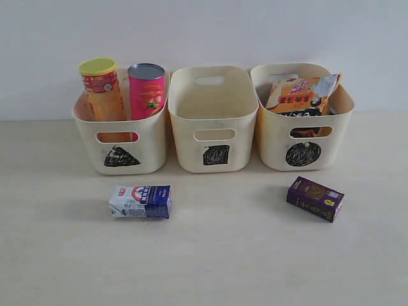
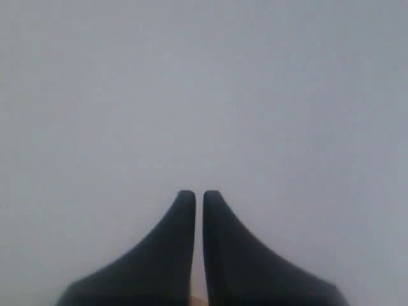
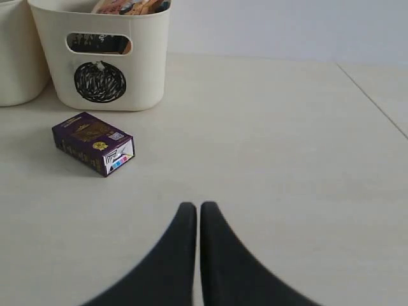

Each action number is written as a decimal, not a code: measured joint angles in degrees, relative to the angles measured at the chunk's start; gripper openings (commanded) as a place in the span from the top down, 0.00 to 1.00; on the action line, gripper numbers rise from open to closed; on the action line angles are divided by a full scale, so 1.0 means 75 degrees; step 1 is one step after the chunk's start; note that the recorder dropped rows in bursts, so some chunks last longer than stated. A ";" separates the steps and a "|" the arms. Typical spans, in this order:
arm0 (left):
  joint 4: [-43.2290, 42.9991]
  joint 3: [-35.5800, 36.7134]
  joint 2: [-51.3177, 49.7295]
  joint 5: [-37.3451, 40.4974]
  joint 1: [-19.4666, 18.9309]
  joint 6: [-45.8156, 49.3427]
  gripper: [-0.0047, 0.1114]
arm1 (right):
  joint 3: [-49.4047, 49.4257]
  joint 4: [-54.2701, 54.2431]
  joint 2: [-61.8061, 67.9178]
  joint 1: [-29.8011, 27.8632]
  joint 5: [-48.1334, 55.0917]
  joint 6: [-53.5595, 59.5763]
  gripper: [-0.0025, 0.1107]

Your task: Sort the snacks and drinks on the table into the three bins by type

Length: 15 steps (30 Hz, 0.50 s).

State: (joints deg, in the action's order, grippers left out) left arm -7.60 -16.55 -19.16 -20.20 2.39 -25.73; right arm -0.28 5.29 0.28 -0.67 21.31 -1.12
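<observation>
The triangle bin holds the yellow-orange tube and the pink tomato tube. The square bin looks empty. An orange noodle bag lies in the circle bin; the blue bag is mostly hidden beneath it. The white-and-blue carton lies on the table before the triangle bin. The dark purple carton lies before the circle bin. Neither arm shows in the exterior view. My left gripper is shut, facing a blank grey surface. My right gripper is shut, well short of the purple carton.
A pale wall stands behind the bins. The tabletop stretches on past the circle bin, with a seam line crossing it.
</observation>
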 measured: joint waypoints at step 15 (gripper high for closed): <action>-0.7399 -0.3649 -0.5664 0.3163 0.0000 -0.2882 0.92 | 0.0000 -0.0016 0.0000 0.0000 0.0000 -0.0015 0.98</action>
State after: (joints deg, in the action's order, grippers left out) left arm -63.09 -43.91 -61.64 3.52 2.39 -47.34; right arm -0.28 5.17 0.28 -0.67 21.31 -1.24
